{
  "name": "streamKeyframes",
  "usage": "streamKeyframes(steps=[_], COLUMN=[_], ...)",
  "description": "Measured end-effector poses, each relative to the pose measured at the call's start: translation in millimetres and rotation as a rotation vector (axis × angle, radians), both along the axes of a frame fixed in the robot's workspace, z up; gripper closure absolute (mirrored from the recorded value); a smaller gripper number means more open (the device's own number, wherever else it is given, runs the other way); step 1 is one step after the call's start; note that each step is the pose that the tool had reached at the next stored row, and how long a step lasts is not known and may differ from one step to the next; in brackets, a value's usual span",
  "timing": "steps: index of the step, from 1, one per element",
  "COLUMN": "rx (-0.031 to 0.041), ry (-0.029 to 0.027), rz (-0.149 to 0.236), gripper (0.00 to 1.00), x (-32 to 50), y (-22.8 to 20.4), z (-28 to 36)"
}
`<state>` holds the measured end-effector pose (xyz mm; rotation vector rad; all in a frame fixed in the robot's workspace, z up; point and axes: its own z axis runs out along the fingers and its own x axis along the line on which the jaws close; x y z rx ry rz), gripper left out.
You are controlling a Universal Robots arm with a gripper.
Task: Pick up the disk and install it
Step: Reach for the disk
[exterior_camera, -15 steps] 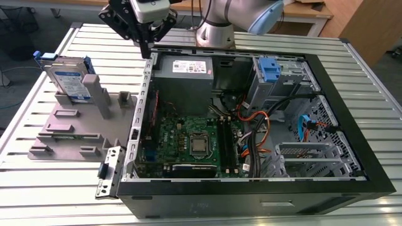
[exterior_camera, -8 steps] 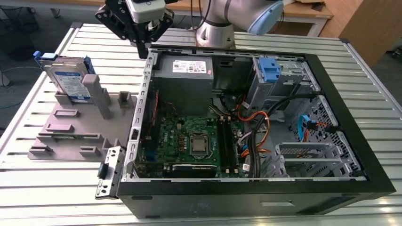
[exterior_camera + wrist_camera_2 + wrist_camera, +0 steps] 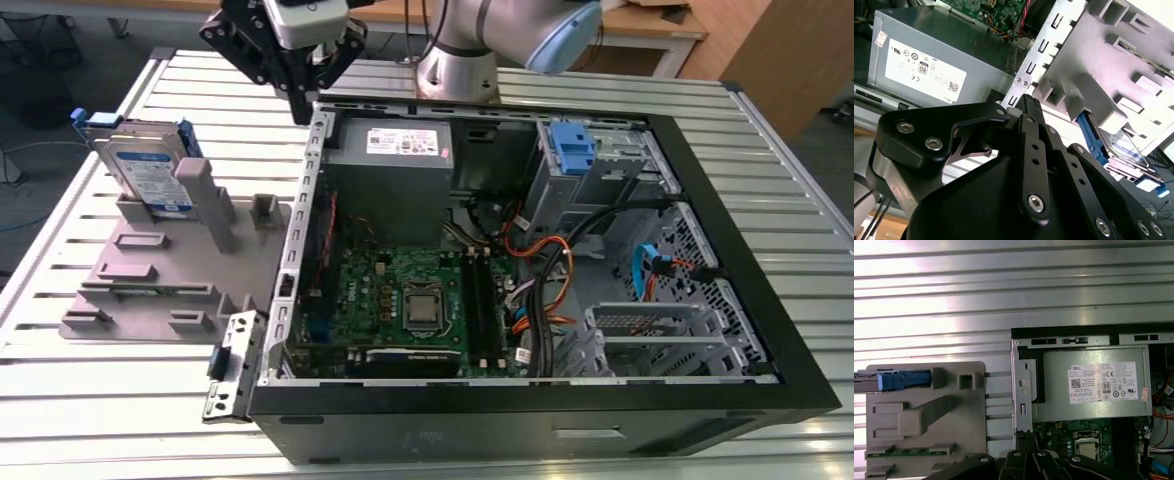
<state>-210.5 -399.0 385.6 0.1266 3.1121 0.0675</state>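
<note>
The disk (image 3: 144, 172) stands upright on its edge in a slot of the grey fixture plate (image 3: 160, 290), at the exterior view's left. It is silver, with a white and blue label and blue rails. My gripper (image 3: 298, 108) hangs above the back left corner of the open computer case (image 3: 534, 420), to the right of the disk and apart from it. Its black fingers meet at the tips with nothing between them. In the second wrist view the gripper (image 3: 1029, 100) is in front and the disk (image 3: 1121, 147) lies beyond it. The first wrist view has the disk (image 3: 889, 380) edge-on.
Inside the case sit a grey power supply (image 3: 390, 165), the green motherboard (image 3: 400, 290), cables, and a bare blue bracket (image 3: 571, 146) in the drive cage. A loose metal bracket (image 3: 230, 365) lies by the case's front left corner. The ribbed metal table (image 3: 120, 420) surrounds everything.
</note>
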Motion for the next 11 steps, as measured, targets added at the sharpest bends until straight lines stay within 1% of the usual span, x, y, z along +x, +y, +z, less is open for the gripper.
streamKeyframes(steps=[7,11], rx=[0.0,0.0], ry=[0.0,0.0], rz=[0.0,0.0], gripper=[0.89,0.89], x=[-15.1,-19.5], y=[0.0,0.0], z=[-1.0,-1.3])
